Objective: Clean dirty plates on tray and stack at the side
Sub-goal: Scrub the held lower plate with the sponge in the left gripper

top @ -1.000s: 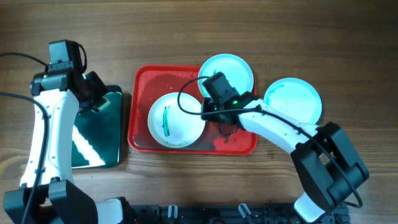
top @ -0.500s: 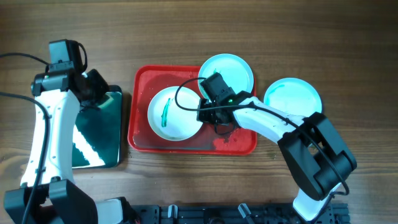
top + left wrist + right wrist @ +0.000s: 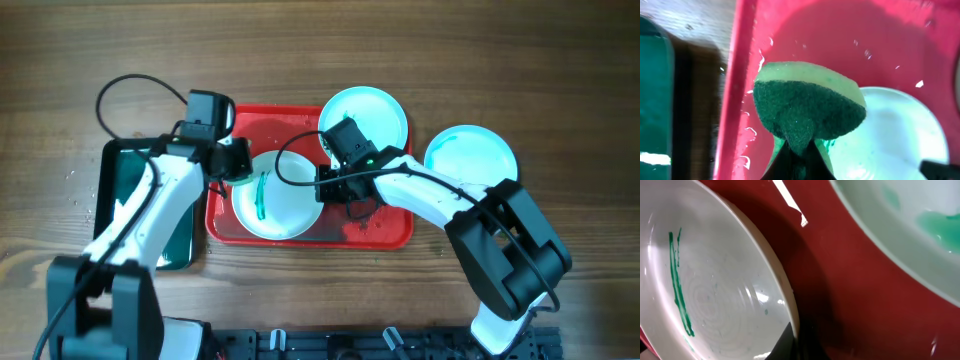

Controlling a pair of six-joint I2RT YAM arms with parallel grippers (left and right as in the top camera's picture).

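Observation:
The red tray [image 3: 230, 130] holds a white plate with a green smear [image 3: 280, 200]; it also shows in the right wrist view [image 3: 715, 290] and the left wrist view [image 3: 890, 135]. A turquoise plate [image 3: 375, 108] rests on the tray's back right rim, seen too in the right wrist view [image 3: 910, 225]. A third plate [image 3: 472, 158] lies on the table to the right. My right gripper [image 3: 326, 182] is shut on the smeared plate's right rim [image 3: 792, 330]. My left gripper [image 3: 236, 165] is shut on a green and yellow sponge [image 3: 807, 107] over the tray's left part, at the plate's left edge.
A black tub with teal liquid [image 3: 120, 210] stands left of the tray, under my left arm; it edges the left wrist view [image 3: 655, 100]. Water drops lie on the tray floor [image 3: 840, 35]. Wooden table [image 3: 500, 50] lies all round.
My left arm has swung right from above the black tub to the tray's left part with the sponge. The smeared plate has shifted slightly left in my right gripper.

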